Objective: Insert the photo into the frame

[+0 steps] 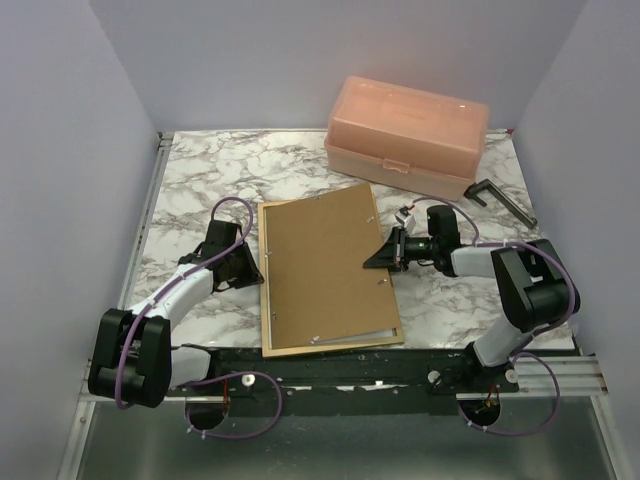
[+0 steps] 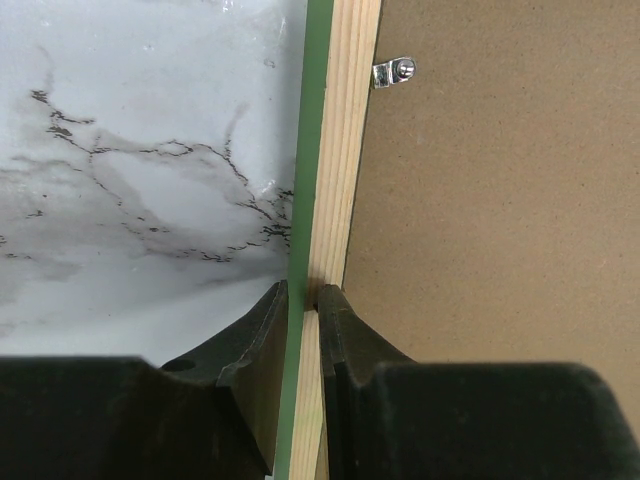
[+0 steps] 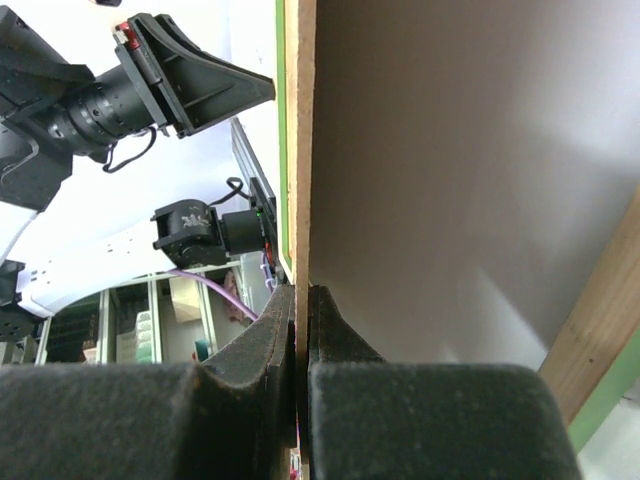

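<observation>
Left gripper (image 2: pixel 303 292) is pinching the frame (image 2: pixel 338 150) by its left rail – frame lying back-up on the table (image 1: pixel 200 190) – while right gripper (image 3: pixel 302 292) is clamping narrow on the right edge of the backing panel (image 1: pixel 325 265).

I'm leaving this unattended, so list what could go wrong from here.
1. The right gripper pinches only the thin edge of the hardboard backing panel, which sits skewed over the frame; it could slip or twist free.
2. The left gripper clamps one rail only, so the frame might pivot on the marble table.
3. The metal clip beside that rail may snag as the panel moves.
</observation>
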`<state>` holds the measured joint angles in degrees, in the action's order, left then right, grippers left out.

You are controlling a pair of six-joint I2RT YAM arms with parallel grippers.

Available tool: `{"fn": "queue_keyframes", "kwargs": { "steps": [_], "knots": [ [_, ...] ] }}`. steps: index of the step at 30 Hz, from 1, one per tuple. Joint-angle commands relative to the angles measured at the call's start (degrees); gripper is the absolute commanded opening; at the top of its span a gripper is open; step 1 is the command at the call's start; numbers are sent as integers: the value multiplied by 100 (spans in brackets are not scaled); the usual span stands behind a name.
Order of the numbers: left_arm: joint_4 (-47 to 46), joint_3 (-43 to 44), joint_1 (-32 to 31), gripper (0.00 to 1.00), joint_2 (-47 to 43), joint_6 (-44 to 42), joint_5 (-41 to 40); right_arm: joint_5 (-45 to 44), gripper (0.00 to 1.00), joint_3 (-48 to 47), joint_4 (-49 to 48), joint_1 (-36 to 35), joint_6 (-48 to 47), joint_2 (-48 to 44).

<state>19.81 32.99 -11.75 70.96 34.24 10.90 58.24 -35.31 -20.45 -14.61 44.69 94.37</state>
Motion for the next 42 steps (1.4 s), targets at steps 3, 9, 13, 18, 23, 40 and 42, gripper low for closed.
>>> {"fn": "queue_keyframes", "kwargs": {
  "steps": [3, 9, 13, 18, 23, 40, 42],
  "knots": [
    [74, 82, -48, 20, 118, -93, -289, -68, 1, 182, -458, 4, -98, 339],
    [88, 103, -73, 20, 137, -93, -316, -5, 1, 173, -543, -6, -88, 598],
    [97, 102, -87, 20, 142, -93, -334, -46, 1, 85, -334, -1, -247, 791],
    [114, 125, -105, 20, 155, -93, -359, -442, 14, -215, 597, -7, -861, 902],
    [124, 134, -122, 20, 164, -88, -378, -1032, 20, -530, 1457, -107, -1400, 761],
    [167, 187, -174, 20, 207, -104, -439, -60, 8, -417, 509, -418, -605, 659],
    [165, 189, -177, 20, 208, -102, -439, -56, 3, -423, 542, -414, -582, 538]
  ]
}}
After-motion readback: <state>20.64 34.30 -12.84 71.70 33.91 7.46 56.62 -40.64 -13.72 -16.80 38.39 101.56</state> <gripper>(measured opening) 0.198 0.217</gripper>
